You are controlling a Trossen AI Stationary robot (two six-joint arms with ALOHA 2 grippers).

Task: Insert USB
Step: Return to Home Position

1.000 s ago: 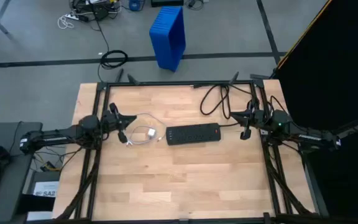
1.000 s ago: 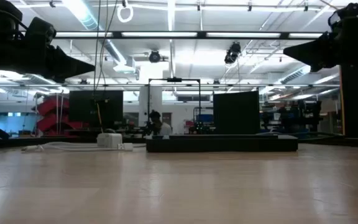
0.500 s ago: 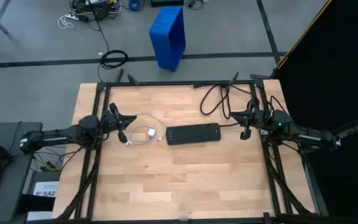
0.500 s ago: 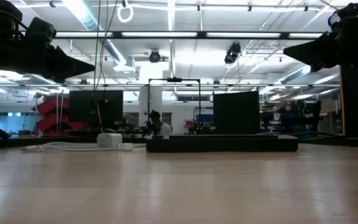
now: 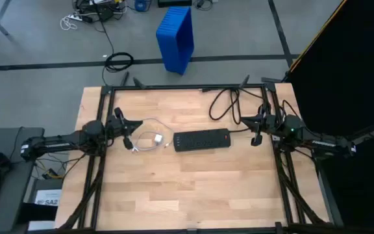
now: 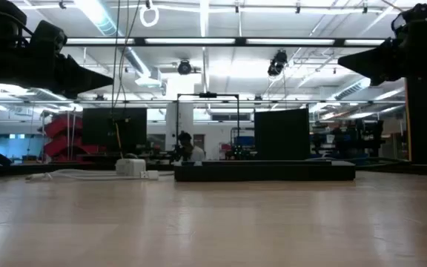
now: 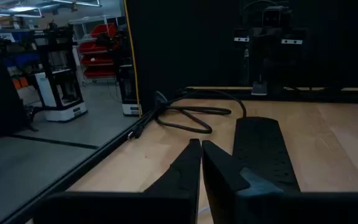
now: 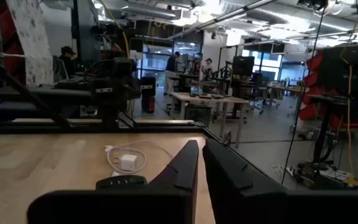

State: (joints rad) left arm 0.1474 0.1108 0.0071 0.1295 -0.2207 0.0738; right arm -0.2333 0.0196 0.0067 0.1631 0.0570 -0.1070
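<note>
USB (image 5: 147,121) slack, just beside left hand (image 5: 128,141)

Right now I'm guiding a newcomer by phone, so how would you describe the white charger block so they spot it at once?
On the wooden table, find the long black power strip near the middle. Off its end on the left arm's side lies the charger block. It is small, square and white, where its neighbours are the black strip and a thin white cable.

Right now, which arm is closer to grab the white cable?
Left. The left gripper hangs right beside the white cable; the right gripper waits past the far end of the black power strip.
</note>
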